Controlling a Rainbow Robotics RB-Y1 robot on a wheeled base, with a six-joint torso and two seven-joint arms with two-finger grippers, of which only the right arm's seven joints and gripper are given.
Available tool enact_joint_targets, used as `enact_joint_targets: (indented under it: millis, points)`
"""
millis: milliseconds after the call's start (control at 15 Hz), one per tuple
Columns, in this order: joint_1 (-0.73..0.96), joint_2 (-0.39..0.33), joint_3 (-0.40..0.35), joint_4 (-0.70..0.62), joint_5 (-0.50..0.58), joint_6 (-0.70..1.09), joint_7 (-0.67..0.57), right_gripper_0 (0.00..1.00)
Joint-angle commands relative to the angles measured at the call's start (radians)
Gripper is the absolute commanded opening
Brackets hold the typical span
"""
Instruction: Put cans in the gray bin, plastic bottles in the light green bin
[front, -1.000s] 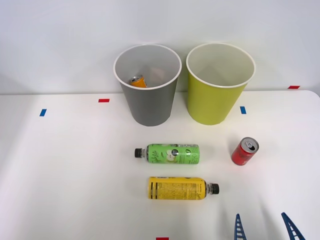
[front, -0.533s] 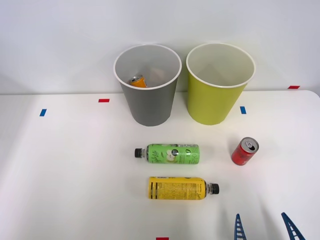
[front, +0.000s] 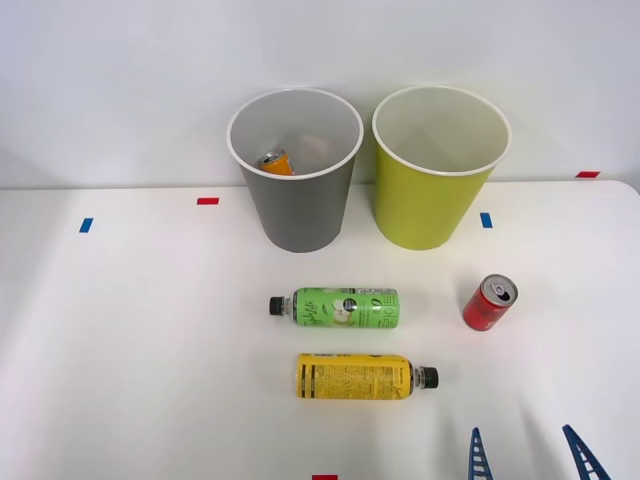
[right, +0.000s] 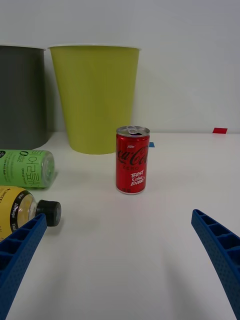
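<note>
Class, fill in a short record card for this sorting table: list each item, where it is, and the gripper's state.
orange can: inside gray bin
light green bin: nothing seen inside
red can: upright on table
green-label bottle: lying on table
yellow-label bottle: lying on table
right gripper: open, holding nothing

The robot's tool (front: 530, 455) has 2 slim blue fingers (right: 220, 250), each plastic-looking and tapered, with a row of open gaps between crossbars running along its side.
</note>
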Motion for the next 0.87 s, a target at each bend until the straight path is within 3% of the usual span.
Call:
enact_joint_targets:
  millis: [67,867]
  points:
    - [0.0,0.0,0.0,0.0,0.0,0.0,0.0,1.0]
    - [0.0,0.0,0.0,0.0,0.0,0.0,0.0,1.0]
